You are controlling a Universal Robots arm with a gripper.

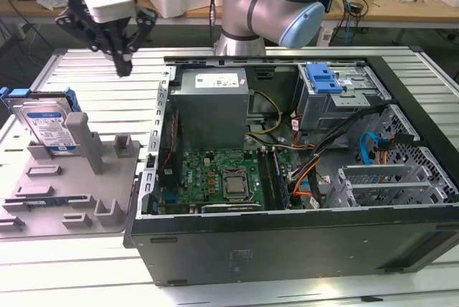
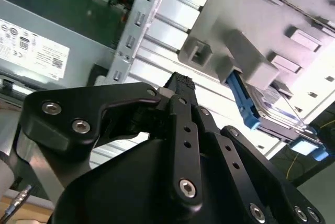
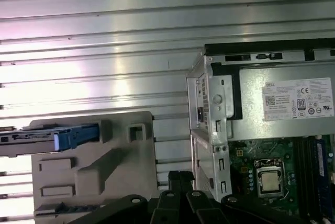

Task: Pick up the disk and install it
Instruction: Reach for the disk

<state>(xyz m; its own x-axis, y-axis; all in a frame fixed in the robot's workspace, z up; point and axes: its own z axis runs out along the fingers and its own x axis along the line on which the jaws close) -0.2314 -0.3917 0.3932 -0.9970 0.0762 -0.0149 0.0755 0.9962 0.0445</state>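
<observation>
Slatted aluminium tabletop is carrying everything you are working with, and cluttered desks are running along behind it. Your gripper is hanging above bare slats near the tabletop's far edge, between the grey fixture tray and the open computer case. Its fingers are pressing together with nothing between them, so you are holding nothing; the second wrist view is showing the tips meeting above the slats.

The disk is standing on edge in the fixture tray, at the tray's far corner and toward the tabletop's edge on the exterior view's left. It is leaning against a grey upright post, its label is facing outward, and its blue carrier bracket is framing it. Your gripper is hovering above and beside it, not touching it.

The case is lying open on its side, taking up the tabletop's other half. Inside it, the grey power-supply box is sitting nearest your gripper, the motherboard is lying in front of that box, and the grey drive cage with its blue latch piece is sitting further toward the exterior view's right.
</observation>
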